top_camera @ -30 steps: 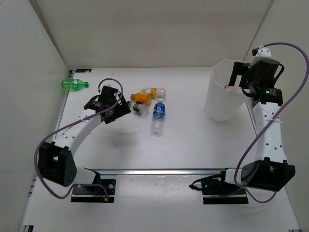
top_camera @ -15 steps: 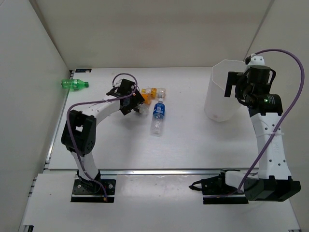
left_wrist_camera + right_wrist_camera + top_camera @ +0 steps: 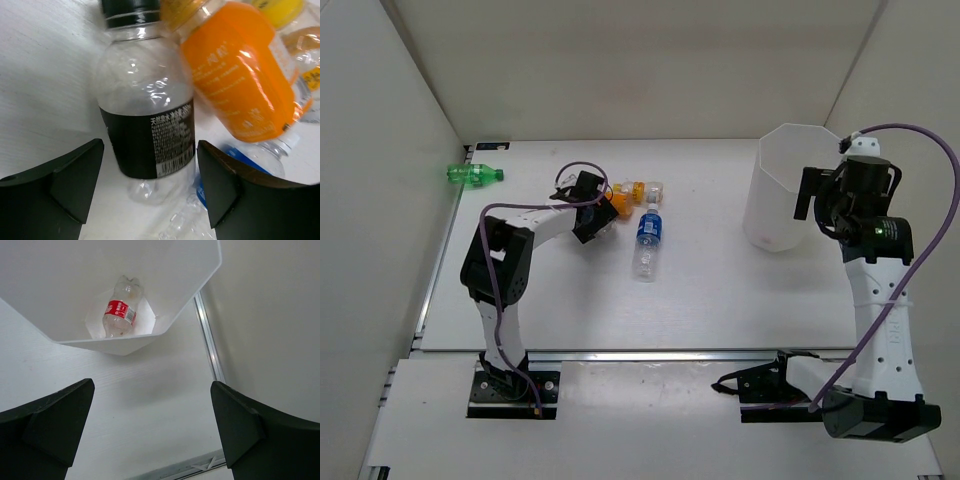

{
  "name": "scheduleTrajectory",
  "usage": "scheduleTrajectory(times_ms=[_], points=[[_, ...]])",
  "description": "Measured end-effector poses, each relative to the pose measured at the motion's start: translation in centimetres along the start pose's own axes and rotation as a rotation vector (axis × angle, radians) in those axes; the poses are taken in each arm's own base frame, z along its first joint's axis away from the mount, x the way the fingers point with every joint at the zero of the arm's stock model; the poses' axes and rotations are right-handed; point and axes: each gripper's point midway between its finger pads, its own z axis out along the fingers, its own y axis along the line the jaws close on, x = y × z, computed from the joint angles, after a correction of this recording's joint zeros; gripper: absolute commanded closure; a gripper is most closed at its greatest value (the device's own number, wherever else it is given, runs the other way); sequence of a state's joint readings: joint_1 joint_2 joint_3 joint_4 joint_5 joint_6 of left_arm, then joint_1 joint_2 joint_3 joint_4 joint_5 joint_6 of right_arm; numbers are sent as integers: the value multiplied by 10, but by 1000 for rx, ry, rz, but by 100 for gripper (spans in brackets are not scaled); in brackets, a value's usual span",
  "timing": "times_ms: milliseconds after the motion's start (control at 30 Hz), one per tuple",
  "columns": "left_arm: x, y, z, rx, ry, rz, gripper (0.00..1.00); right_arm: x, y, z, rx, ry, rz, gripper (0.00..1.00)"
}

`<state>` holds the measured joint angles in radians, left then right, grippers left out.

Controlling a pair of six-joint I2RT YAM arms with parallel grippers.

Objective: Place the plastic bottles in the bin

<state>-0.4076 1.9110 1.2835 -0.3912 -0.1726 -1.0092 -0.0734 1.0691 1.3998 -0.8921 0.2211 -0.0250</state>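
the left gripper (image 3: 150, 150) has one black finger on each side of a clear bottle with a black label (image 3: 145, 130). the fingers (image 3: 75, 175) are very close to the bottle's sides, but it is too hard to tell if they squeeze it. this bottle lies on the white table (image 3: 720, 290). an orange bottle (image 3: 240, 75) lies right against it. a bottle with a blue label (image 3: 648, 240) lies near them, a bit closer to the arms. a green bottle (image 3: 473, 175) lies well apart, by the left wall.

the right gripper (image 3: 152, 385) has its jaws wide apart, with nothing between them. it hangs over the table just beside the bin (image 3: 770, 190). the tall white bin stands at the right of the table. one bottle with a red label (image 3: 120, 307) lies at the bottom of it.
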Motion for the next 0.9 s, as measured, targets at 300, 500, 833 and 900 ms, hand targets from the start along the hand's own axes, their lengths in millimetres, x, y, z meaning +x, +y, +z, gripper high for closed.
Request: scheduleTrajectory(times_ms=[300, 500, 833, 900], points=[[10, 34, -6, -62, -2, 28, 63, 15, -4, -12, 1, -5, 13, 1], [-10, 7, -84, 53, -101, 123, 60, 60, 1, -16, -26, 41, 24, 1], [-17, -326, -291, 955, -331, 453, 61, 156, 88, -43, -443, 128, -62, 1], [7, -365, -317, 1096, -342, 488, 62, 166, 103, -49, -504, 143, -92, 1]])
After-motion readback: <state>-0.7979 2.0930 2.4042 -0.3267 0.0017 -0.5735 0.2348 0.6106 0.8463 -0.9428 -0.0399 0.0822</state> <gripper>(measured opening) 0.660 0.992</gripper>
